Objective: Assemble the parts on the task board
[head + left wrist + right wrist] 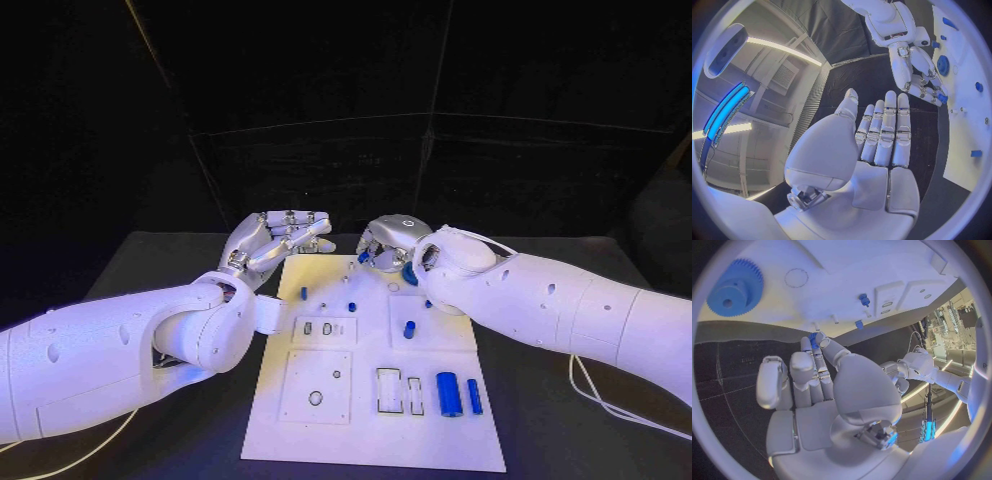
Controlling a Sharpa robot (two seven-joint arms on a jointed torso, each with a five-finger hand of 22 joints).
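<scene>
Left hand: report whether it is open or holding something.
Open. In the left wrist view the left hand has its fingers straight and slightly apart, the palm bare, nothing held; it is beside the task board, not on it.

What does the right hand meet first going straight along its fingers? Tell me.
The right hand, pinching a small blue part, would probably meet the task board edge first, near small pegs; the blue gear lies aside. Depth unclear.

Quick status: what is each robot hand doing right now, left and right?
Left robot hand: open, fingers straight, holding nothing.
Right robot hand: pinching a small blue part at its fingertips.
</scene>
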